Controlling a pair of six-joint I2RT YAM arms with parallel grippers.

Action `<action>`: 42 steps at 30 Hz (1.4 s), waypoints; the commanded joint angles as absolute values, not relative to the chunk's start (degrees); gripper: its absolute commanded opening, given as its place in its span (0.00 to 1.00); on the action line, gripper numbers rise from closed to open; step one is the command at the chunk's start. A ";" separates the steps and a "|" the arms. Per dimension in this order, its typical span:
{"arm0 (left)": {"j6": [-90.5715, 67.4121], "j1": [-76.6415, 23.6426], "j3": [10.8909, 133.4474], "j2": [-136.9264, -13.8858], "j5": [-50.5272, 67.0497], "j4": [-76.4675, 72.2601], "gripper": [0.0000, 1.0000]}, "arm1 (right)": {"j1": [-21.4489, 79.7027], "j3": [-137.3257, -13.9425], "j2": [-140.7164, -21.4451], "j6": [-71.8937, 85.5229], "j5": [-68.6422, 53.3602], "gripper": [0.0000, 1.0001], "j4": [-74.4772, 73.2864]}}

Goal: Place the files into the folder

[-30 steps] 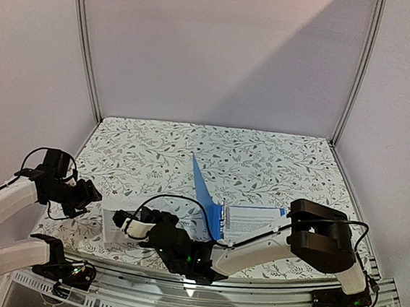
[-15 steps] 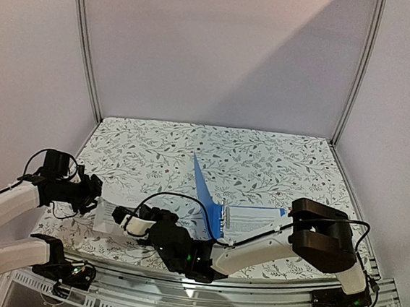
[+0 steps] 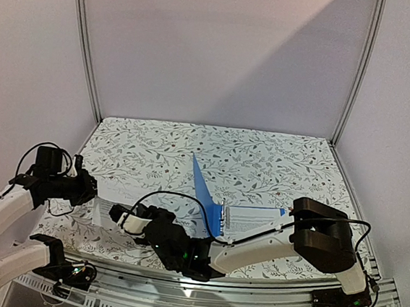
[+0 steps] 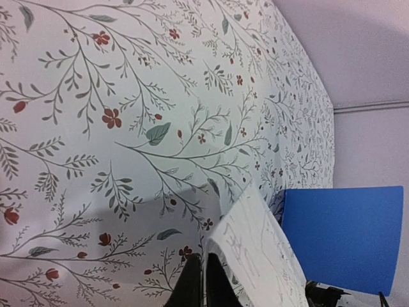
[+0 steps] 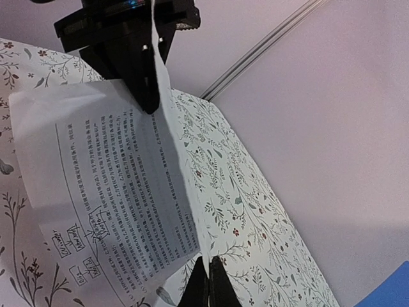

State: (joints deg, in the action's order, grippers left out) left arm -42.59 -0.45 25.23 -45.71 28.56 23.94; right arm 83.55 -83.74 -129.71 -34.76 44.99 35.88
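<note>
One file (image 3: 101,212), a white printed sheet, hangs between both grippers near the table's front left. My left gripper (image 3: 91,189) is shut on its left edge. In the left wrist view, the sheet (image 4: 259,252) runs down into the closed left gripper (image 4: 204,284). My right gripper (image 3: 121,216) is shut on the opposite edge. In the right wrist view, the sheet (image 5: 108,192) rises from the closed right gripper (image 5: 209,284) to the left gripper (image 5: 144,70). The blue folder (image 3: 205,193) stands open mid-table, its left cover raised, with more files (image 3: 253,218) lying on its right half.
The floral tablecloth (image 3: 262,166) covers the whole table. Metal frame posts (image 3: 87,55) stand at the back corners. The right arm (image 3: 254,249) stretches leftward across the front edge, in front of the folder. The folder's blue cover (image 4: 345,236) shows behind the sheet.
My left gripper has closed on the sheet's left edge after standing open beside it. The sheet and both grippers have drifted slightly left.
</note>
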 commanded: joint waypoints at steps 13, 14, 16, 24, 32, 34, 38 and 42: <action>-27.81 -0.04 48.32 -44.65 17.86 27.32 0.00 | 87.54 -92.97 -125.48 -24.77 3.88 0.70 4.26; -26.66 -0.01 49.78 -44.91 18.67 26.46 0.00 | 87.54 -92.77 -123.98 -23.20 0.24 0.71 3.69; -24.59 0.00 51.79 -45.29 22.12 24.46 0.00 | 87.53 -91.68 -120.13 -20.59 -4.19 0.73 3.81; -24.07 -4.04 54.02 -44.59 40.42 14.33 0.00 | 83.47 -79.86 -101.87 -11.32 -8.42 0.73 9.19; -32.30 -9.73 50.84 -43.15 52.03 -1.91 0.00 | 64.10 -62.02 -83.34 8.89 -16.13 0.73 19.18; -33.86 -12.84 50.32 -43.11 52.13 -5.99 0.00 | 60.55 -59.45 -81.84 12.90 -16.58 0.80 21.51; -34.66 -19.11 51.20 -45.95 52.26 -9.35 0.00 | 55.52 -55.49 -81.01 19.68 -17.22 0.90 28.34; -32.99 -26.19 53.27 -50.24 51.05 -9.02 0.00 | 52.51 -54.19 -83.46 26.17 -23.65 0.93 37.91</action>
